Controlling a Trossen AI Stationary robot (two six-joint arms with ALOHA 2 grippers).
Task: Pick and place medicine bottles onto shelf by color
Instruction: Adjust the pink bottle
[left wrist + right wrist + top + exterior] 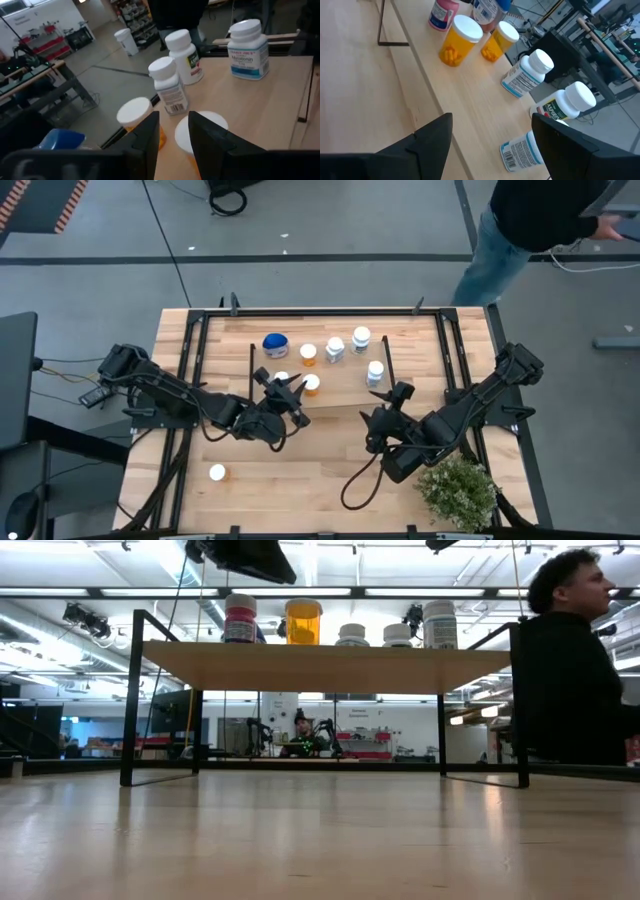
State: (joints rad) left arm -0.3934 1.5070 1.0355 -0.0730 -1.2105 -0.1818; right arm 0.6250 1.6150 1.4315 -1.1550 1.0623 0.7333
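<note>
The shelf stands mid-table with several medicine bottles upright on its board. They include a blue one, two orange ones, a purplish-labelled one and white ones. My left gripper hovers over the shelf's near left part, fingers slightly apart. In the left wrist view, a white-capped orange bottle stands just beyond its fingertips and another beside them. My right gripper is partly open over the shelf's near right edge, close to a white bottle.
One more white-capped bottle stands on the tabletop toward the near left corner. A bushy green plant sits at the near right corner, with a black cable loop beside it. A person stands beyond the table's far right corner.
</note>
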